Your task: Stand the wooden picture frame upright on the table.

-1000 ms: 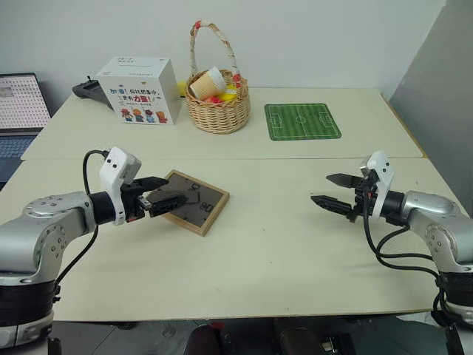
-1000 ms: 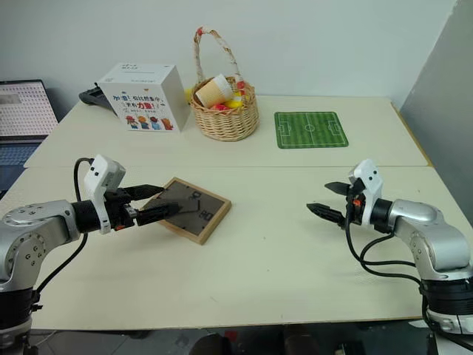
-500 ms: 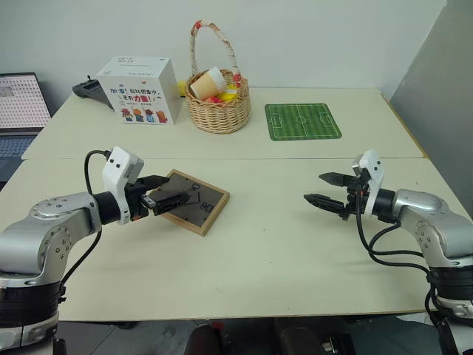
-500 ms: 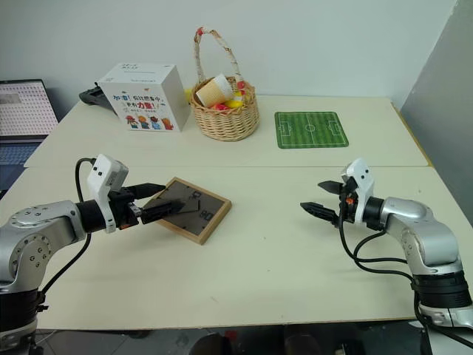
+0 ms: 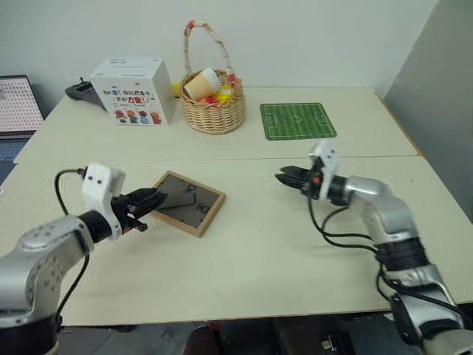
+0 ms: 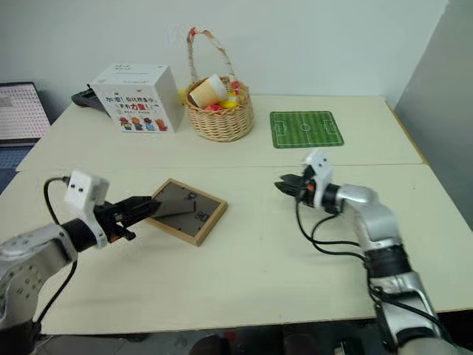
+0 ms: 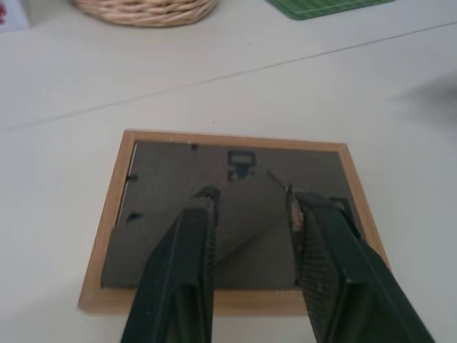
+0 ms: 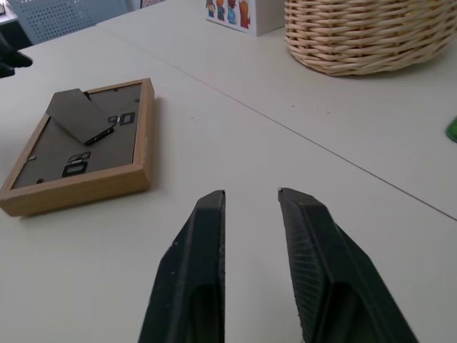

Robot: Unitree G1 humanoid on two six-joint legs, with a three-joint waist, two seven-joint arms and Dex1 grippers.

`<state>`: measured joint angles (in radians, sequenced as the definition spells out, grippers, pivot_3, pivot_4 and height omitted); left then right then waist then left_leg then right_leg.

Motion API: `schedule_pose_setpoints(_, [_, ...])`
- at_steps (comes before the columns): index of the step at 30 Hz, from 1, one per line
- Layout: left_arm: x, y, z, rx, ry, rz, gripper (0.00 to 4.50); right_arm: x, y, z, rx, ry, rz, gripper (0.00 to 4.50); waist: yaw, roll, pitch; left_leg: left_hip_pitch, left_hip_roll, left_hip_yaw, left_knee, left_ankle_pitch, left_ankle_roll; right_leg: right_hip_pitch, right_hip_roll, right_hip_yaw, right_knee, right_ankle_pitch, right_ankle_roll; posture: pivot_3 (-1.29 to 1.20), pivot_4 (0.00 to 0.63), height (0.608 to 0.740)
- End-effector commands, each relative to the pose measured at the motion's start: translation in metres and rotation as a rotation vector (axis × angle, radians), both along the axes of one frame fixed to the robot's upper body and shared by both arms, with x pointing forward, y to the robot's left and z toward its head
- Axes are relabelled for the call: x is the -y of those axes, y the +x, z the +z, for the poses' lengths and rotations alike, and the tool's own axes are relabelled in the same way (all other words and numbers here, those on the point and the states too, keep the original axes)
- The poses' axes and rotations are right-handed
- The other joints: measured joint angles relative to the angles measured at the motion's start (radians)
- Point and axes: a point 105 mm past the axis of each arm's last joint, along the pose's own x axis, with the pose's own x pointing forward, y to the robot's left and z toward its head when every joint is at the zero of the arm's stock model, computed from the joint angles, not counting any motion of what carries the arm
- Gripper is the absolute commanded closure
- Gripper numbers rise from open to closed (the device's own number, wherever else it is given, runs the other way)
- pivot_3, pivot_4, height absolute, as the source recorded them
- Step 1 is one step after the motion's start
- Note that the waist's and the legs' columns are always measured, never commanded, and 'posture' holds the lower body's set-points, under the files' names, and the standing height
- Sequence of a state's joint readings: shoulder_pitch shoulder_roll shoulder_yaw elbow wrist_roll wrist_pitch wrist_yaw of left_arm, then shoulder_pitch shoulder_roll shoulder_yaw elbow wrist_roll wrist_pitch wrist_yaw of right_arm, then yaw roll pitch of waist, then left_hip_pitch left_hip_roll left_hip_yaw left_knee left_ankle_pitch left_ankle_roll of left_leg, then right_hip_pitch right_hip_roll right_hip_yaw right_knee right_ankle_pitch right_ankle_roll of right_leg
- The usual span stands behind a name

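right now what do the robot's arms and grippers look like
Both arms are rounded silver-grey metal shells with black joints. Each wrist carries a white boxy camera block, and a loose black cable loops from it along the forearm. The left gripper and right gripper each have two long, black, tapering fingers with finely textured inner faces.

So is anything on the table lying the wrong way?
Yes. The frame lies face down on the table, its dark back up, with its stand flap lifted. It sits askew to the table's edge.
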<state>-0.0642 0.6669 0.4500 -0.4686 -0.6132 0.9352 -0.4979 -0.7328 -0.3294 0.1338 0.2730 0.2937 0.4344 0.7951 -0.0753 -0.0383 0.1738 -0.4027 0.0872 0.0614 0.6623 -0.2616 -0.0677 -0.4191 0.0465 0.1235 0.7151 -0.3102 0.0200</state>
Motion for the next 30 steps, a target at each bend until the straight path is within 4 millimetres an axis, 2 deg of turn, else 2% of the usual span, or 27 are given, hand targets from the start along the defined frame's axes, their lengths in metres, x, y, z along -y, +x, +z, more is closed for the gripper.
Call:
schedule_pose_setpoints(1, [-0.015,-0.007,0.003,0.066,0.030,0.185,3.82,-0.032,0.015,0.001,0.043,-0.003,0.017,4.28,0.000,0.000,0.000,0.000,0.000,-0.001,0.000,0.000,0.000,0.000,0.000,0.000,0.000,0.000,0.000,0.00,0.150,0.740])
schedule_pose_setpoints(2, [-0.017,-0.009,0.002,0.075,0.028,0.218,3.99,-0.040,0.018,-0.001,0.042,-0.005,0.024,4.45,-0.002,-0.001,0.000,-0.001,0.001,-0.002,0.000,0.000,0.000,0.000,0.000,0.000,0.000,0.000,0.000,0.00,0.150,0.740])
schedule_pose_setpoints(4, [-0.021,-0.011,-0.001,0.089,0.011,0.282,4.43,-0.056,0.022,-0.004,0.035,-0.001,0.043,4.50,0.000,-0.002,-0.001,-0.001,0.000,-0.003,0.001,0.000,0.000,0.000,0.000,-0.002,0.000,0.000,-0.001,0.00,0.150,0.740])
schedule_pose_setpoints(5, [-0.024,-0.013,-0.006,0.088,-0.001,0.319,4.48,-0.063,0.024,-0.007,0.036,-0.008,0.048,4.50,0.000,-0.002,-0.001,-0.001,0.000,-0.002,0.001,0.000,0.000,0.001,-0.001,-0.001,0.000,0.000,-0.001,0.00,0.150,0.740])
schedule_pose_setpoints(9, [-0.015,-0.020,-0.035,0.020,-0.013,0.361,4.48,-0.092,0.028,-0.021,0.042,-0.070,0.053,4.50,-0.008,-0.002,-0.001,0.001,-0.002,-0.001,0.000,0.000,0.000,0.002,-0.003,-0.002,0.000,0.000,-0.001,0.00,0.150,0.740])
schedule_pose_setpoints(12, [0.000,-0.016,-0.045,-0.004,-0.033,0.328,4.48,-0.108,0.028,-0.028,0.058,-0.126,0.045,4.50,-0.007,-0.003,-0.002,0.000,-0.002,-0.003,0.000,0.000,0.000,0.003,-0.004,-0.001,0.000,0.000,-0.001,0.00,0.150,0.740])
schedule_pose_setpoints(17, [0.019,-0.006,-0.061,-0.043,-0.055,0.298,4.48,-0.137,0.015,-0.041,0.036,-0.174,0.107,4.50,-0.008,-0.003,-0.002,0.001,-0.003,-0.004,0.000,0.000,0.000,0.004,-0.005,-0.003,0.000,0.000,-0.001,0.00,0.150,0.740])
schedule_pose_setpoints(21, [0.029,-0.003,-0.069,-0.069,-0.041,0.269,4.48,-0.148,0.008,-0.043,0.030,-0.173,0.146,4.50,-0.009,-0.003,-0.002,0.001,-0.002,-0.004,0.000,0.000,0.000,0.005,-0.005,-0.003,0.000,0.000,-0.001,0.00,0.150,0.740])
schedule_pose_setpoints(25, [0.033,0.000,-0.069,-0.070,-0.021,0.238,4.48,-0.155,-0.008,-0.036,-0.024,-0.097,0.287,4.50,-0.008,-0.003,-0.002,0.002,-0.003,-0.005,0.000,0.000,0.000,0.005,-0.005,-0.003,0.000,0.000,-0.001,0.00,0.150,0.740])
schedule_pose_setpoints(28, [0.036,0.003,-0.068,-0.076,0.002,0.201,4.48,-0.148,-0.019,-0.043,-0.039,-0.120,0.382,4.50,-0.008,-0.002,-0.002,0.002,-0.003,-0.006,0.000,0.000,0.000,0.007,-0.005,-0.005,0.000,0.000,0.000,0.00,0.150,0.740])
schedule_pose_setpoints(30, [0.040,0.002,-0.071,-0.104,0.052,0.140,4.48,-0.135,-0.029,-0.052,-0.039,-0.160,0.436,4.50,-0.007,-0.002,-0.002,0.003,-0.003,-0.008,0.000,0.000,0.000,0.009,-0.005,-0.006,-0.001,0.000,0.000,0.00,0.150,0.740])
